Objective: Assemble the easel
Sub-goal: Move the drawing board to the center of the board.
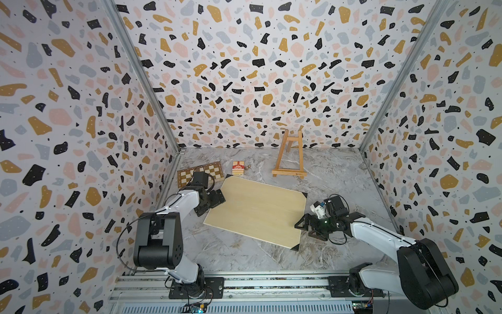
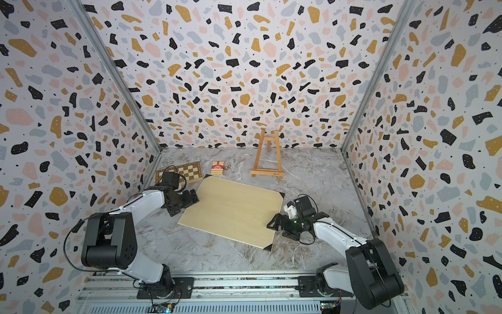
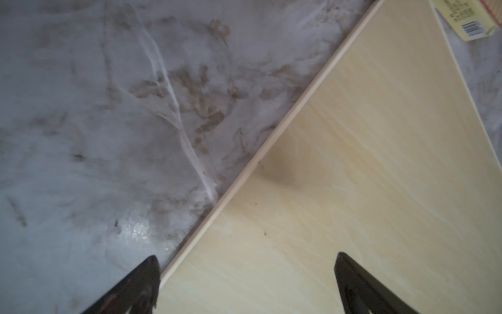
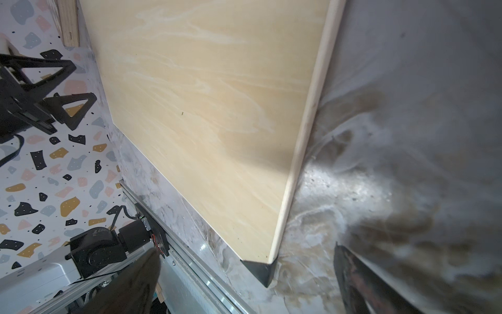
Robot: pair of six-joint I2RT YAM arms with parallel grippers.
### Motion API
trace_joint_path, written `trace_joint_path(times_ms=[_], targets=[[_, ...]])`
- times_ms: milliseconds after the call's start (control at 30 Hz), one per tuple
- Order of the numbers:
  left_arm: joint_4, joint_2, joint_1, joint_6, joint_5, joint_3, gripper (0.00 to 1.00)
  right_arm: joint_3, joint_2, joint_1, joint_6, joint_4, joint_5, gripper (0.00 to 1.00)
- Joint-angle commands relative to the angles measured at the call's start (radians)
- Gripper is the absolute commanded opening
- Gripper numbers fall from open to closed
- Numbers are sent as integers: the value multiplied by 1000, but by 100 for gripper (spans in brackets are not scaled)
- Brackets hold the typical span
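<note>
Marble worktop (image 1: 339,176) within terrazzo walls (image 1: 244,68); easel (image 1: 288,157) stood near the back edge, board (image 1: 255,209) lay centrally; left gripper (image 1: 213,202) and right gripper (image 1: 305,227) gaped wide, holding nothing.

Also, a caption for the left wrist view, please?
Open left gripper over the board edge, table beneath.

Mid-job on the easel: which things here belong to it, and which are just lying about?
Job: small orange-brown wooden A-frame easel; probably the large pale rectangular board with black corners.
Lying about: wooden chessboard; small red card box.
</note>
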Motion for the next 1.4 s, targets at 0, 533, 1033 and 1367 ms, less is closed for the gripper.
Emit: trace_joint_path(times_ms=[0,533,1033,1367], targets=[[4,39,22,54,-15,23,99,21,14,7,12,15,5,100],[115,22,-6,-9,391,-208,89,-48,121,28,53,198,-159,100],[148,-93,-58,-60,449,-350,85,-135,-212,-97,130,313,-448,100],[122,-191,-128,-107,483,-419,84,-203,-256,-72,118,326,-445,100]])
